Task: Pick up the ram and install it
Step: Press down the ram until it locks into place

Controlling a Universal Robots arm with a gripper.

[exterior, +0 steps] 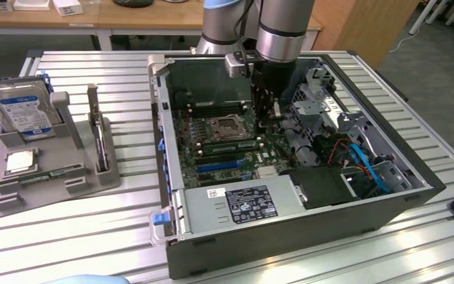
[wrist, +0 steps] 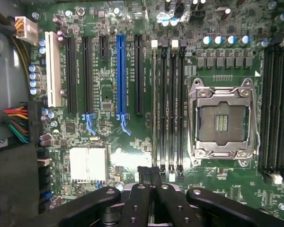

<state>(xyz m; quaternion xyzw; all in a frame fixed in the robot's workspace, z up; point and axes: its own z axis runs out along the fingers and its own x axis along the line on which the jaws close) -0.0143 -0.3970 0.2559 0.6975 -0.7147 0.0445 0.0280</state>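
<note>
One open PC case (exterior: 290, 236) lies on the slatted surface (exterior: 93, 236). At its near end sits 1 silver power-supply box (exterior: 239, 204) with a black label.

On the exterior view's left, 1 grey holder (exterior: 85, 183) carries four parts. The ram (exterior: 51, 175) lies flat in a groove near the holder's front edge, well apart from the pincer. Just behind it is 1 square silver CPU chip (exterior: 20, 161), and further back 1 blue-and-white-labelled hard drive (exterior: 22, 111) stands upright.

Inside the case is the green motherboard (exterior: 211, 148) with 1 empty CPU socket (wrist: 222, 122) in a metal frame. Beside the socket run 4 long black memory slots (wrist: 173, 94). Next come 1 blue slot (wrist: 121, 75) and 1 white slot (wrist: 51, 68), with black ones between them. More black slots (wrist: 274, 104) lie on the socket's other side.

The pincer (wrist: 150, 172) hovers over the board, near the ends of the 4 memory slots. It is closed, its 2 dark fingertips (wrist: 144, 176) pressed together. In the exterior view the pincer (exterior: 274, 109) hangs just beside the socket, and the arm (exterior: 278, 29) rises from it toward the case's far wall.
</note>
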